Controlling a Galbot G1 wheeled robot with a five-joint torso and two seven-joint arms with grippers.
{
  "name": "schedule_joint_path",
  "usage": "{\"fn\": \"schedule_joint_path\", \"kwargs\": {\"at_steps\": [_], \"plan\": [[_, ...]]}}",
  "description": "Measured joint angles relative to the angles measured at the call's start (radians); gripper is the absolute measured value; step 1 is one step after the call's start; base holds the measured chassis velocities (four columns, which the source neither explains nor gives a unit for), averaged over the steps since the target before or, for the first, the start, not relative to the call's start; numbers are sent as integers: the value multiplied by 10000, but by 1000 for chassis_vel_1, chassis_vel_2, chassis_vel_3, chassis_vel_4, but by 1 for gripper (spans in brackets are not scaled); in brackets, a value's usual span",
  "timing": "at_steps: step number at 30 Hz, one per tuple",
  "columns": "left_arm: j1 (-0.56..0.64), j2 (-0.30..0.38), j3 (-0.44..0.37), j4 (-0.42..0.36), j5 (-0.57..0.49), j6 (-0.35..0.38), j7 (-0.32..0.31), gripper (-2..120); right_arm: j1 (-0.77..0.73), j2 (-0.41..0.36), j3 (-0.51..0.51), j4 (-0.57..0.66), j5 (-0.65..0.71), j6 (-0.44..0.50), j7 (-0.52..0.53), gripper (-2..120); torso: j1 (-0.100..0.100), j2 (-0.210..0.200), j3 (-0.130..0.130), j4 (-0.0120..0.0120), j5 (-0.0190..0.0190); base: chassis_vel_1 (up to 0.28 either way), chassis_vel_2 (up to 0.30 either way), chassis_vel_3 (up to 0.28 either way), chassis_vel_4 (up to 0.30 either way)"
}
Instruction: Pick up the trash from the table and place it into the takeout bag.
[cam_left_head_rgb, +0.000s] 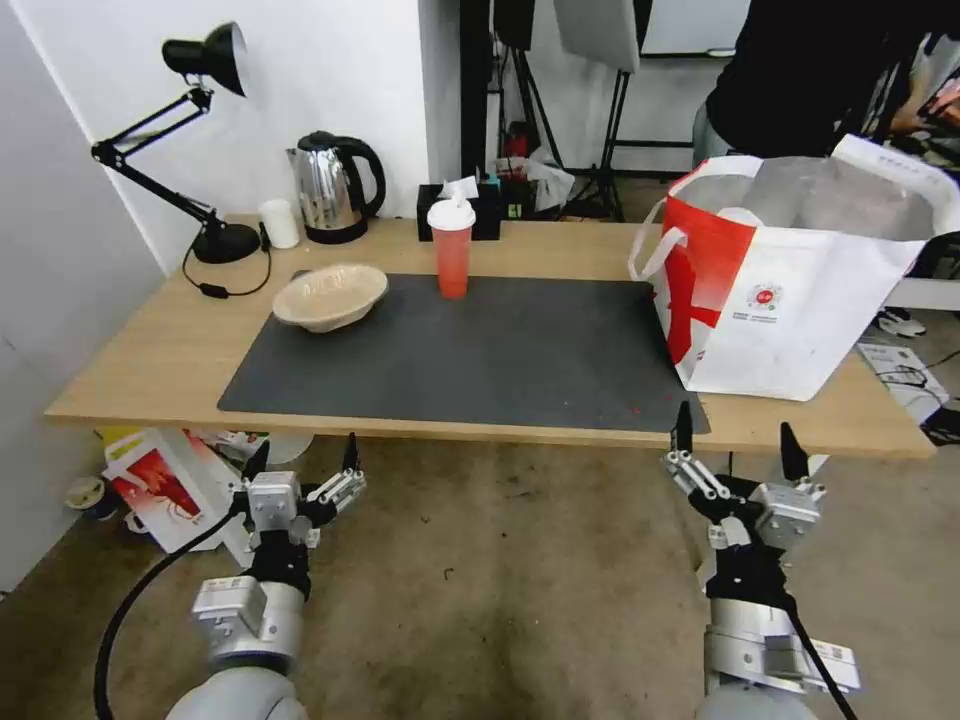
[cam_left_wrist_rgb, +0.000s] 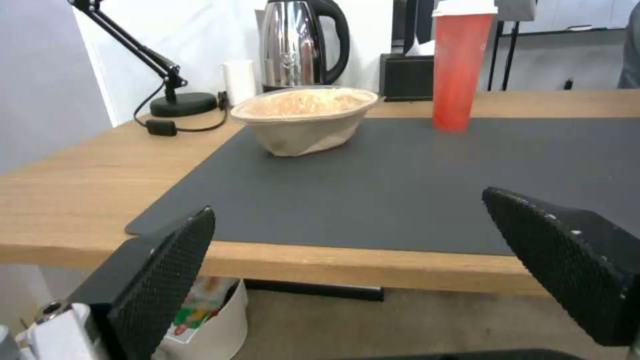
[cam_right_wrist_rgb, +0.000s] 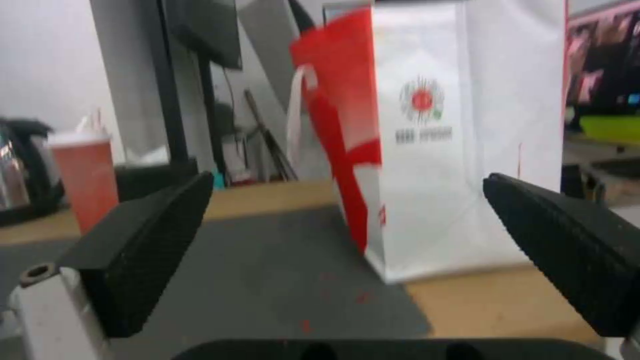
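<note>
Both grippers are hanging low before the bench (cam_left_head_rgb: 150, 365), left gripper (cam_left_head_rgb: 303, 458) and right gripper (cam_left_head_rgb: 738, 440) wide open, holding nothing. Trash on the mat: 1 pulp bowl (cam_left_head_rgb: 331, 295), 1 red cup (cam_left_head_rgb: 452, 248). 1 bag (cam_left_head_rgb: 800, 270) at the right end. Probably btw picks; next move calls for reaching the bowl w/ left arm.

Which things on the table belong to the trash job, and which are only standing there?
Belong to the job:
- beige pulp bowl
- red cup with white lid
- takeout bag
- table
- left gripper and right gripper, both open, low before the table edge

Only standing there:
- desk lamp
- kettle
- small white cup
- black tissue box
</note>
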Motion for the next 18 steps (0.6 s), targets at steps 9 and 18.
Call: {"fn": "schedule_joint_path", "kwargs": {"at_steps": [9, 18], "plan": [[-40, -14, 11, 24, -6, -2, -5, 100, -185, -305, -241, 147, 345, -357, 69, 100, 0, -1, 0, -1, 1, 0, 0, 0, 0], [-33, -16, 4, 24, -9, -2, -6, 100, -440, -431, -356, 234, 328, -357, -180, 100, 0, 0, 0, -1, -1, 0, 0, 0, 0]]}}
